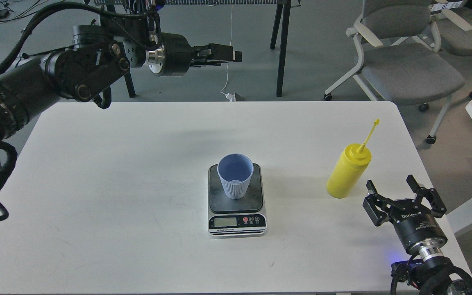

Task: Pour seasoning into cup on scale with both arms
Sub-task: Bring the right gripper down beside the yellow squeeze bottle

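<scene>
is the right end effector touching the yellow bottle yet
Apart. The head view shows bare white table between the open right end effector and the yellow bottle, which stands upright by itself.

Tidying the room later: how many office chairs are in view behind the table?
2. One grey chair stands past the white table's far right corner; a second chair sits behind it at the top right edge, partly cut off. More may lie outside the view.
</scene>
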Action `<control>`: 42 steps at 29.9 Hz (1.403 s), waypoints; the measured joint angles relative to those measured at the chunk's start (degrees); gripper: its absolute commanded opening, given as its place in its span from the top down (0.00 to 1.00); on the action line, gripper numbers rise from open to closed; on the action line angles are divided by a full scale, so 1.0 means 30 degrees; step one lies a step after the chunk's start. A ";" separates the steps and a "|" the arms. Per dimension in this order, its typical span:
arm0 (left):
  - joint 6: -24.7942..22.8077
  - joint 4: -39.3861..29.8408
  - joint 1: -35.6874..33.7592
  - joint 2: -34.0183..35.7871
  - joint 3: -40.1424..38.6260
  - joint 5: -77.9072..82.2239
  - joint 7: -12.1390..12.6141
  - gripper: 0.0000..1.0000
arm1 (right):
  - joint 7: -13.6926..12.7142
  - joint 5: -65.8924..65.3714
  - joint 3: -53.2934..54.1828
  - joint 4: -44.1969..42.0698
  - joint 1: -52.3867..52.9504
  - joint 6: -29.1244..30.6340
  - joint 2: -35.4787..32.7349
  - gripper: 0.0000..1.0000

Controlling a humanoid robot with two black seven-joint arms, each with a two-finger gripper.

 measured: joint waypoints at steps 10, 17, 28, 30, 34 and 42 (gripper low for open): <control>0.0000 -0.0025 0.0294 0.0213 -0.0037 -0.0027 0.0000 0.28 | 0.0000 -0.0376 -0.1320 -0.1495 0.1323 0.0000 0.1473 0.01; 0.0000 -0.0042 0.0301 0.0291 -0.0028 -0.0030 0.0000 0.28 | -0.0015 -0.0557 -0.1380 -0.2413 0.1428 0.0000 0.2195 0.01; 0.0000 -0.0086 0.0334 0.0263 -0.0035 -0.0031 0.0000 0.28 | -0.0027 -0.0819 -0.1598 -0.3421 0.2358 0.0000 0.2614 0.01; 0.0000 -0.0097 0.0354 0.0260 -0.0042 -0.0032 0.0000 0.28 | -0.0027 -0.0820 -0.1773 -0.3647 0.2647 0.0000 0.2673 0.01; 0.0000 -0.0138 0.0367 0.0278 -0.0043 -0.0054 0.0000 0.28 | -0.0028 -0.0822 -0.1922 -0.4103 0.2980 0.0000 0.2854 0.01; 0.0000 -0.0164 0.0638 0.0422 -0.0045 -0.0060 0.0000 0.28 | -0.0028 -0.0822 -0.1941 -0.4653 0.3223 0.0000 0.3297 0.01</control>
